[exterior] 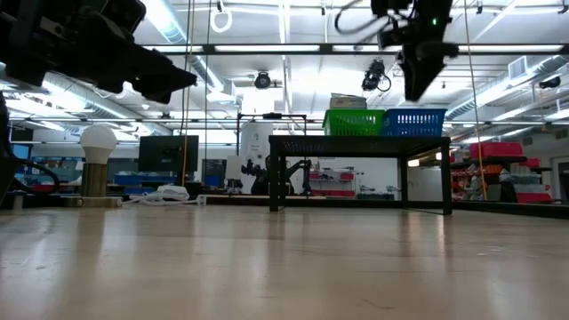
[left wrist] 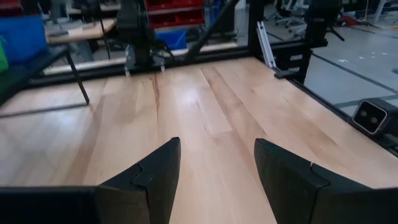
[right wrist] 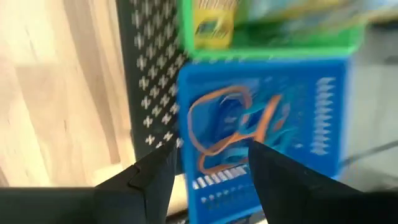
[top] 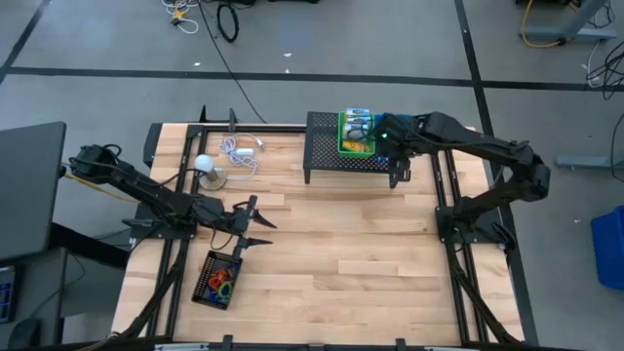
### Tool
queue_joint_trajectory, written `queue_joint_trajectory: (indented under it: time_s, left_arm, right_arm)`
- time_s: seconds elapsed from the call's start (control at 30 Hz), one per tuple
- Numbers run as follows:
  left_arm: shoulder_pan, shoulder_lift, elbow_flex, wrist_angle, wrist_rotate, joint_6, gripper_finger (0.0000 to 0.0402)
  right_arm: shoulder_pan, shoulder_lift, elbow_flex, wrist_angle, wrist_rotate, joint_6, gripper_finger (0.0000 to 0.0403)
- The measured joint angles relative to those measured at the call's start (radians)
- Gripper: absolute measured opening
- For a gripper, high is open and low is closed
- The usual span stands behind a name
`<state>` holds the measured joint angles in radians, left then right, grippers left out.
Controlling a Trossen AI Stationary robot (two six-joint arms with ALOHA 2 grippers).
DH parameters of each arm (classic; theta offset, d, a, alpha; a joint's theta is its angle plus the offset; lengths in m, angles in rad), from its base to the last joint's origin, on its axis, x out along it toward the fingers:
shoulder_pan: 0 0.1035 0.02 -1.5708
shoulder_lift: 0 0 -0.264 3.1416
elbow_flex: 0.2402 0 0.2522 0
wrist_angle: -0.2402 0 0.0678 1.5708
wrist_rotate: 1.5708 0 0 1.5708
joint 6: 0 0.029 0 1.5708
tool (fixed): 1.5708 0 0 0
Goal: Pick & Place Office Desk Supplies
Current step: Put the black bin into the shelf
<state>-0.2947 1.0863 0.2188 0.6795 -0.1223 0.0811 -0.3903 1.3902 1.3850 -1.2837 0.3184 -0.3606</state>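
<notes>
Loops — thin orange and blue ones — lie in the blue basket on the black perforated stand at the bench's far edge, right of middle. The right gripper hangs directly above that basket with its fingers spread and nothing between them. A drop here goes best made low over the basket's middle, the fingers then lifting straight up so no loop snags and trails out. Beside it sits the green basket with crayon boxes inside; their number cannot be told. More loops wait in a black tray near the bench's near left corner — too tangled to count. The left gripper hovers wide and empty over the bench just beyond that tray. Two baskets, one tray, one stand.
</notes>
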Motion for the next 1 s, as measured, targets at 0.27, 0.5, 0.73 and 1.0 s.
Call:
queue_joint_trajectory:
  time_s: [0.27, 0.5, 0.73, 1.0]
  left_arm:
    - [0.0, -0.033, 0.0, 0.073, -0.072, 0.088, 0.0213]
    - [-0.001, -0.222, 0.0, -0.044, -0.155, 0.11, 0.0213]
    - [-0.026, -0.461, 0.041, -0.503, -0.174, -0.061, 0.0213]
    - [-0.182, -0.486, 0.226, -1.052, -0.133, -0.391, 0.0213]
  right_arm:
    - [0.092, -0.132, 0.127, 0.264, -0.247, 0.005, 0.0208]
    - [0.196, -0.316, 0.128, 0.486, -0.409, 0.057, 0.0208]
    - [0.357, -0.43, 0.022, 0.478, -0.344, 0.167, 0.0208]
    - [0.553, -0.499, -0.17, 0.499, -0.163, 0.272, 0.0208]
